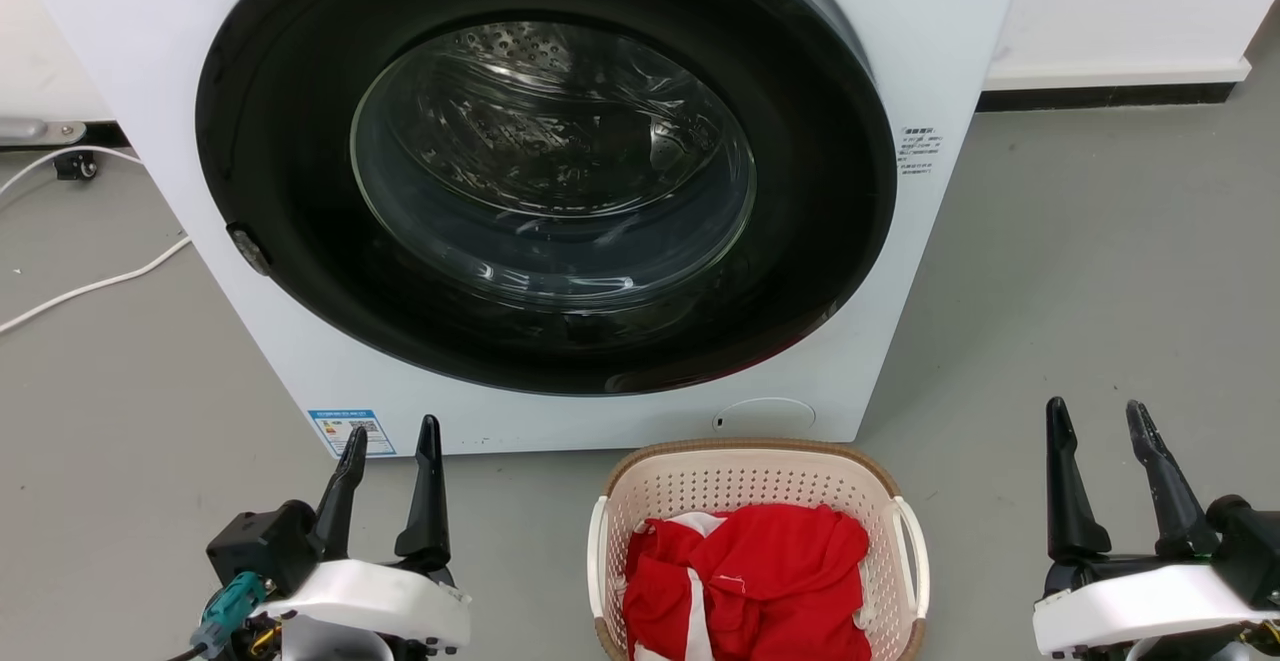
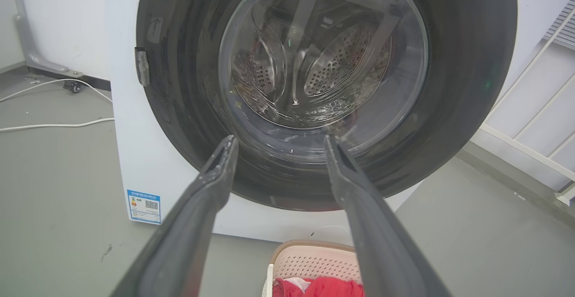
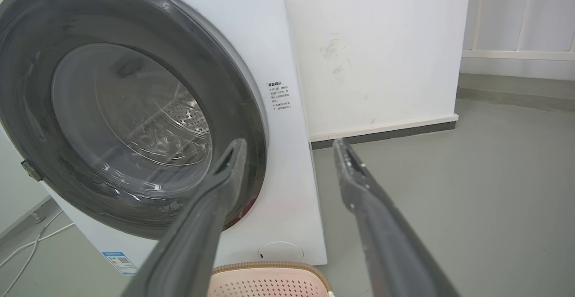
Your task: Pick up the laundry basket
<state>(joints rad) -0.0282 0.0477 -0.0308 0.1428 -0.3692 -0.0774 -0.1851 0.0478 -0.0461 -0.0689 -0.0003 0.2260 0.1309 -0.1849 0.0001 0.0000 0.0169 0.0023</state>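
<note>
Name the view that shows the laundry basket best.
Head view: the cream-white perforated plastic laundry basket appears nearly whole, with both white handles and red clothing inside. The left wrist view catches its far rim and red clothing; the right wrist view, a strip of rim.

The laundry basket (image 1: 700,486) is cream-white with rows of tiny holes. It has a brown woven-look rim (image 1: 750,444) and white handles (image 1: 912,541). The cloth (image 1: 770,561) in it is red with white stripes. The washing machine (image 1: 150,91) is white, its round door (image 1: 290,191) black, its drum (image 1: 540,141) shiny silver with dots. Its sticker (image 1: 350,431) is blue. The floor (image 1: 1100,291) is grey, the cable (image 1: 90,286) white. The left gripper (image 1: 392,431) and right gripper (image 1: 1098,409) have black fingers and white bodies
</note>
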